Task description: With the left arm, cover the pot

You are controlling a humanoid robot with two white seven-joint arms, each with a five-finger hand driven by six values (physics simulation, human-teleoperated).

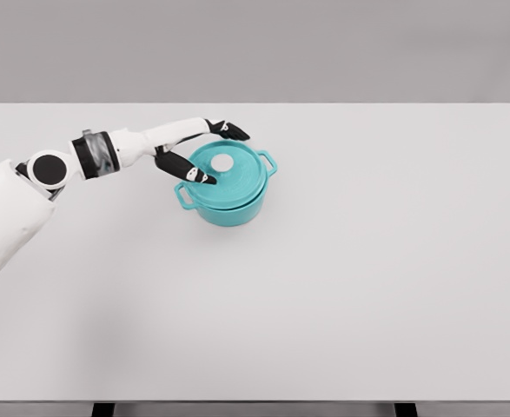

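Observation:
A teal pot (227,201) with two side handles stands on the white table (367,261), left of centre. Its teal lid (228,169) with a pale round knob (223,162) sits flat on the rim. My left hand (209,153) hovers at the lid's left edge, fingers spread: one black fingertip (234,132) points past the far rim, another (199,176) lies over the lid's near left side. Nothing is held between them. The left arm reaches in from the lower left.
The table's far edge (255,104) runs just behind the pot. Two dark table legs show under the front edge. No other objects are on the surface.

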